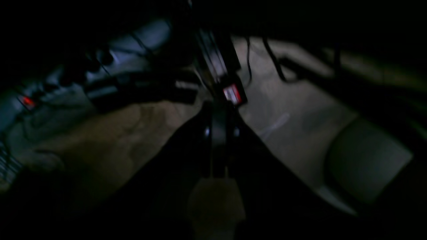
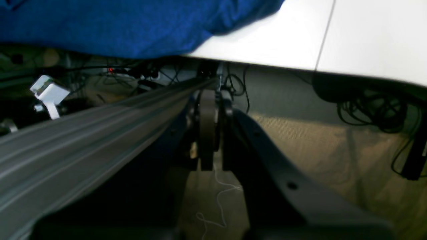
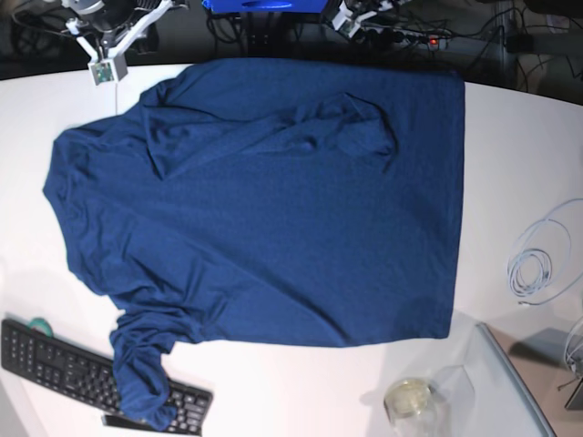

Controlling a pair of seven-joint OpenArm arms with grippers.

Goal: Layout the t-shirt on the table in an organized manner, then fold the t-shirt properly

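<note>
darkness fills most of the left wrist view: the left gripper shows as two black fingers pressed together on nothing, pointing down at a dim brown floor with blurred cables and a small red light, all of it soft and out of focus. in the right wrist view the right gripper hangs below the table edge, its dark fingers close together with no cloth between them, though whether they fully meet i cannot tell; a grey ribbed rail runs slantwise on the left, tangled black cables hang under the tabletop, and the t-shirt, soft bright-looking blue cloth, drapes over the smooth white edge, with a thin seam line crossing the bare part to the right. the base view shows both grippers and gives the whole layout: the t-shirt lies spread across the white table, wrinkled, with a rumpled fold near the far edge, a straight hem on the right side, and one bunched sleeve lying over the black keyboard at the near left. open white surface remains at the right, where a coil of white cable lies, and a clear cup stands near the front edge beside a grey glass-edged stand.
</note>
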